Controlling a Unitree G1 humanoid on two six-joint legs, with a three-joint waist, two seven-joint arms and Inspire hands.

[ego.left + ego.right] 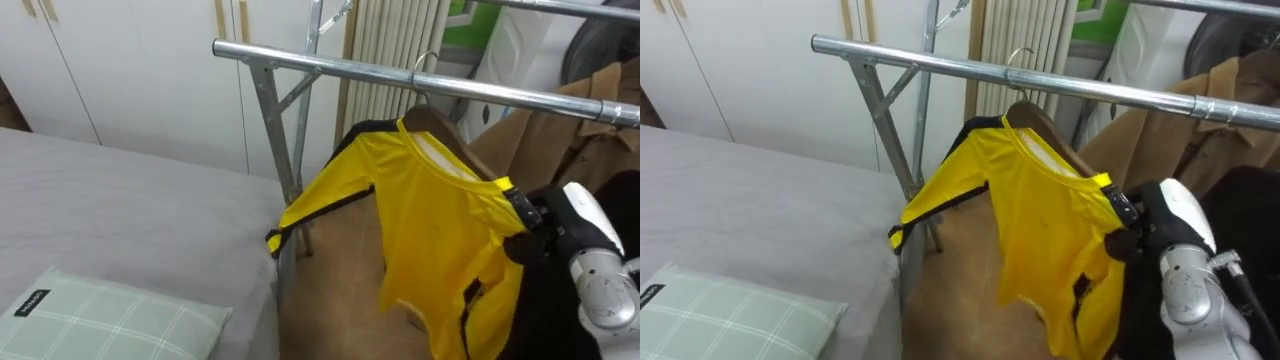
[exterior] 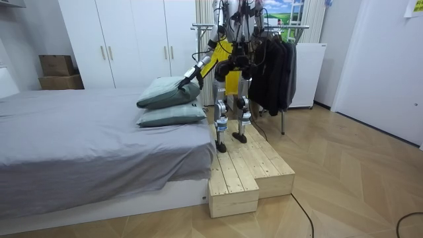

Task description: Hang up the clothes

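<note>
Yellow shirt (image 1: 440, 230) hangs long axis down from hanger (image 1: 438, 124) hooked on rail (image 1: 400, 78), sleeve angled towards bed (image 1: 120, 220). Right hand (image 1: 527, 232) at shirt's shoulder, grip closed. Left hand (image 2: 183, 82) open, at the pillows.

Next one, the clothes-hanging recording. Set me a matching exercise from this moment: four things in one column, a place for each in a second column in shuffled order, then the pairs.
Things
1. yellow shirt
2. checked pillow
3. brown coat
4. wooden hanger

Places
A. lying on the grey bed, lower left
B. hooked over the metal rail
C. draped on the hanger, one sleeve trailing toward the bed
D. hanging at the far right, beyond the shirt

Pairs: 1-C, 2-A, 3-D, 4-B
</note>
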